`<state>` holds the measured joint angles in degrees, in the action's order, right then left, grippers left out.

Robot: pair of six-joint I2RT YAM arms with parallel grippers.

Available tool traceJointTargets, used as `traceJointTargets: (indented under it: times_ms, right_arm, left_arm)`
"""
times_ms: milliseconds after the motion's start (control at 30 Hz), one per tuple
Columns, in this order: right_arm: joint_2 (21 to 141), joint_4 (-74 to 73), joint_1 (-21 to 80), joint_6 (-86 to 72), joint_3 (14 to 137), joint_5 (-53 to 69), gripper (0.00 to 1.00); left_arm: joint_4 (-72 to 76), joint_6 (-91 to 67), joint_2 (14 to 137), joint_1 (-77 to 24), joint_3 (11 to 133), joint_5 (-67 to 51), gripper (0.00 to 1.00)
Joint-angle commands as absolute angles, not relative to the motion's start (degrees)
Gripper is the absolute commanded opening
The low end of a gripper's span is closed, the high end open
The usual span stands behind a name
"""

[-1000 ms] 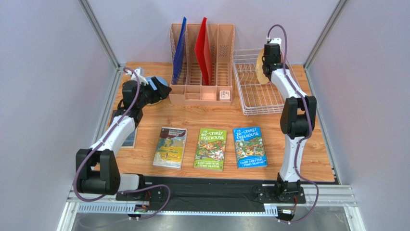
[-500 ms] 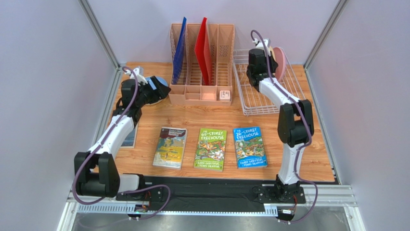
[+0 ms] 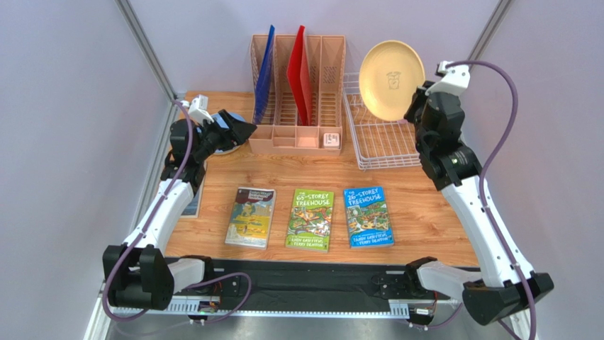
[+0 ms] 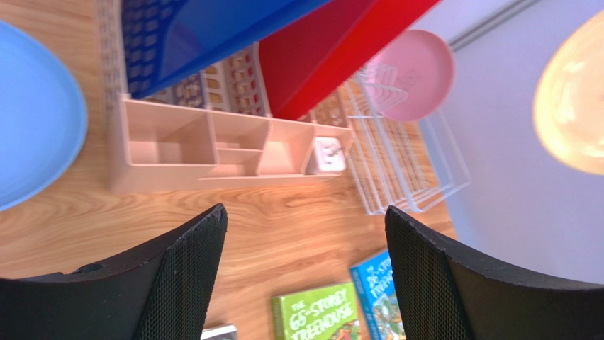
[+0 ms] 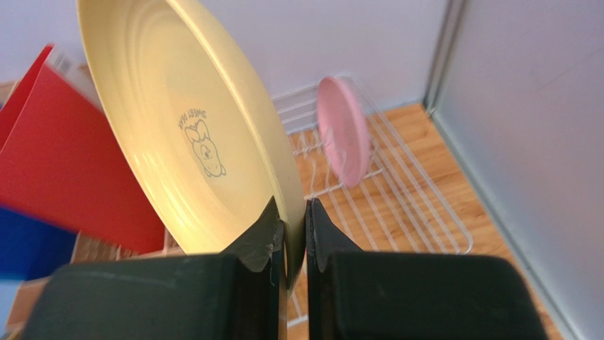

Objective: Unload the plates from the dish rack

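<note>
Right jaws pinch the yellow plate point(image 3: 391, 69) by its rim, holding it on edge above the dish rack point(image 3: 386, 145) at the counter's point(image 3: 439, 205) far right corner, clear of the tines. A pink plate point(image 5: 344, 131) stands inside. Left jaws gape wide near the blue plate point(image 4: 28, 120) lying far left.

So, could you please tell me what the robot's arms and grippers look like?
The left arm and right arm have white tubular links, black joint housings and a mauve cable looping alongside each. A white block sits at each wrist. The left gripper and right gripper have black wedge-shaped fingers; the left's inner faces show a mesh texture.
</note>
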<state>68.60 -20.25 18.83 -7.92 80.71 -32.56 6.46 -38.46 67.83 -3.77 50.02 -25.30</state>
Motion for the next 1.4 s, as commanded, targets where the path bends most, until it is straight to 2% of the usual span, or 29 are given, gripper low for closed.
traceJointTargets:
  times_ms: [0,233,333,700,1067,1167,1267,1367]
  right_arm:
    - [64.35,-26.37,18.90,-18.63,72.00,-15.23,0.01]
    - [58.28,-21.37,18.90,-26.54,58.91,1.10,0.02]
    - [56.96,-18.46,18.90,-29.53,56.35,4.38,0.03]
    - [56.07,-11.70,18.72,-38.04,50.72,13.78,0.04]
    - [57.39,-10.11,18.90,-38.59,50.62,14.24,0.06]
    - [58.88,-10.11,18.90,-38.84,51.33,16.16,0.06]
    - [60.11,-9.23,18.81,-39.81,51.50,18.45,0.06]
    - [61.34,-8.70,18.89,-40.60,52.03,21.70,0.06]
  left_arm:
    - [16.06,-44.29,66.27,-5.36,48.08,-32.25,0.87]
    - [24.08,-47.20,68.02,-12.30,47.46,-34.63,0.87]
    - [25.49,-47.20,69.52,-16.16,46.50,-33.23,0.87]
    - [26.19,-46.41,72.60,-22.76,44.38,-27.16,0.85]
    - [27.42,-46.32,72.33,-26.28,44.74,-23.47,0.85]
    - [27.42,-45.88,72.95,-26.37,45.17,-23.91,0.77]
    - [27.60,-46.06,73.83,-26.54,45.61,-23.47,0.62]
    - [27.60,-45.79,74.35,-26.98,45.88,-22.06,0.60]
